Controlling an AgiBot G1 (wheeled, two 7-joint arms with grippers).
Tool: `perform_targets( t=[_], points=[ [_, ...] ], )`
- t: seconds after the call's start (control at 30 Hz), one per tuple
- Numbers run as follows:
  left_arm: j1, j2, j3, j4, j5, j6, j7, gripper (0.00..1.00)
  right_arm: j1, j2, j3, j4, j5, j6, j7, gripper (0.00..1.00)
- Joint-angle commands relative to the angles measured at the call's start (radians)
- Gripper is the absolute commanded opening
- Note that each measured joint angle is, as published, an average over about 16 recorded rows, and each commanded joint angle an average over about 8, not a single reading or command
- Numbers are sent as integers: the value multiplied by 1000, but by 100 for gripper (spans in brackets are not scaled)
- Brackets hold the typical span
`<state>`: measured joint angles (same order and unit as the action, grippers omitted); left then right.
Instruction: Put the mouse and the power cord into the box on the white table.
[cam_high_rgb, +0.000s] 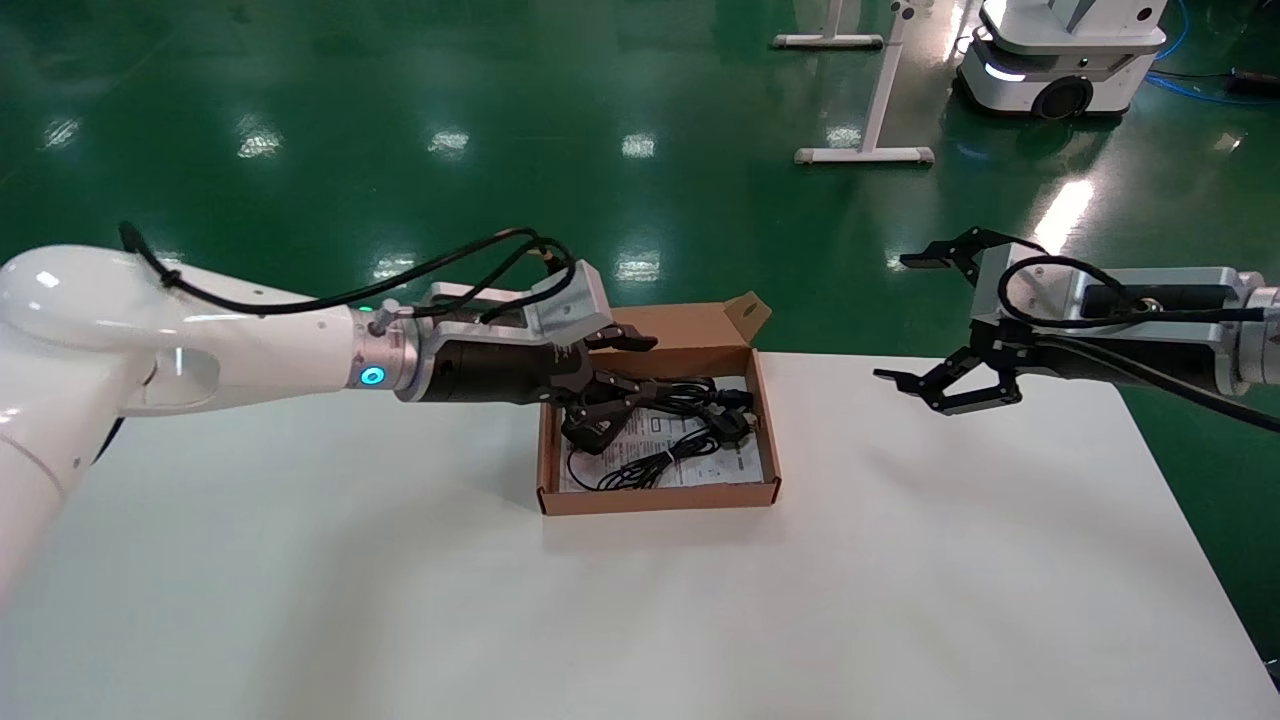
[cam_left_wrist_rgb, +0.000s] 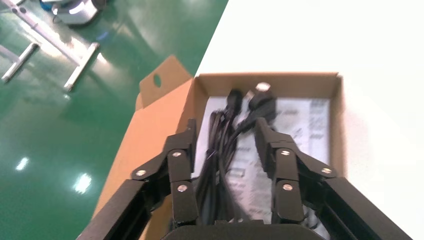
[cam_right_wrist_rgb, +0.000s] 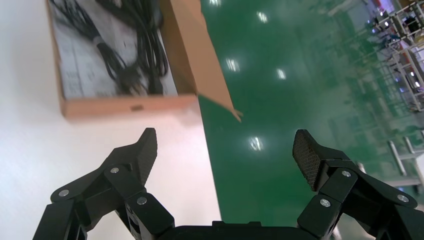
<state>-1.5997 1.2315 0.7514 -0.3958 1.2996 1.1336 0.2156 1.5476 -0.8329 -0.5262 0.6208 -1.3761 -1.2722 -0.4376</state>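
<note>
The left end effector hovers over the far-left part of the box, its fingers spread apart and empty, straddling the power cord below. The cord lies in the box as a long bundle, running from 9 o'clock to 3 o'clock across the head view, plugs at the 3 o'clock end. A thinner black wire is looped toward 6 o'clock on the white printed sheet; the mouse itself cannot be made out. The box lid flap stands open at 12 o'clock. The right end effector hangs at 3 o'clock, well apart from the box, fingers wide and empty. The box sits at the far edge of the white bench. Beyond lies a glossy green floor, with white stand legs and a wheeled white robot base.
</note>
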Motion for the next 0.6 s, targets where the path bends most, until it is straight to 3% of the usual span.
perform_targets(
  t=[0.03,0.6],
  points=[
    [21,-25,-19,-36,-23,15,-16,100,-19,9,10,26,26,-9,25,100],
    [202,-239,-182,-342,-219,139,-155,100,-178,83,93,249,242,-84,235,100]
  ],
)
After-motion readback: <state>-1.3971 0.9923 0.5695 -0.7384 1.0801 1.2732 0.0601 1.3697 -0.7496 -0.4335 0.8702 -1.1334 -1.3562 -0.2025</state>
